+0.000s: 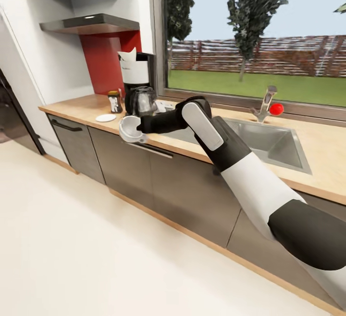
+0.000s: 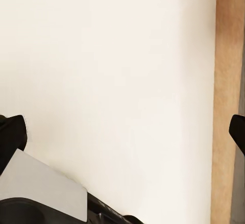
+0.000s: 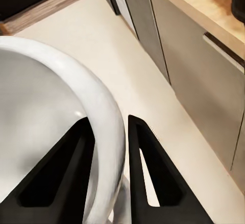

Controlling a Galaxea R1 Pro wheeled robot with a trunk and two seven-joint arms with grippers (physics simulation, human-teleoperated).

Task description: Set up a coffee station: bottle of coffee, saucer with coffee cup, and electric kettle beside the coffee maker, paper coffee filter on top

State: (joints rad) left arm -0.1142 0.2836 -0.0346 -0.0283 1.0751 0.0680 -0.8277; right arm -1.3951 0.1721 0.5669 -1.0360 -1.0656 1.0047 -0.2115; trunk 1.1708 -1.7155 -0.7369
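Note:
The white coffee cup hangs just off the front edge of the kitchen countertop, with my right gripper shut on it. In the right wrist view the right gripper pinches the cup by its rim, one finger inside and one outside. Left of it on the counter lies the white saucer. Behind stand the bottle of coffee and the black coffee maker, with the paper coffee filter on top. A dark glass vessel stands at the machine's front. The kitchen shelf is bare. My left gripper is open over the floor.
A steel sink with a tap and a red ball lies right of my arm. Grey cabinet fronts run below the counter. A dark tall unit stands at the left. The pale floor is open.

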